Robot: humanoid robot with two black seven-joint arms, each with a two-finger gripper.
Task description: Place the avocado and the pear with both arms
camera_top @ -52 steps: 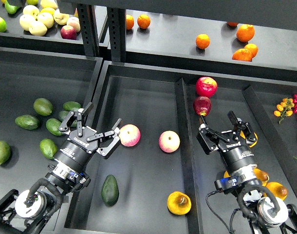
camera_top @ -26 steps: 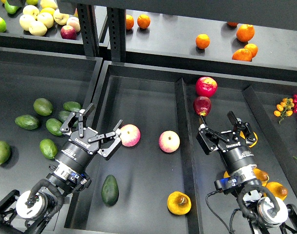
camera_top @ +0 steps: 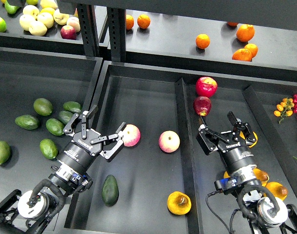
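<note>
The avocado and pear lie near the front edge of the black centre tray. The left gripper is spread, empty. The right gripper appears released, though its fingers are dark. Dark shelves stand behind.

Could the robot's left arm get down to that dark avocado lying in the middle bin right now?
Probably yes. The left gripper is open and empty, above the same bin, and the dark avocado lies alone on bare floor with nothing over it. The nearest pink apple sits farther back.
</note>
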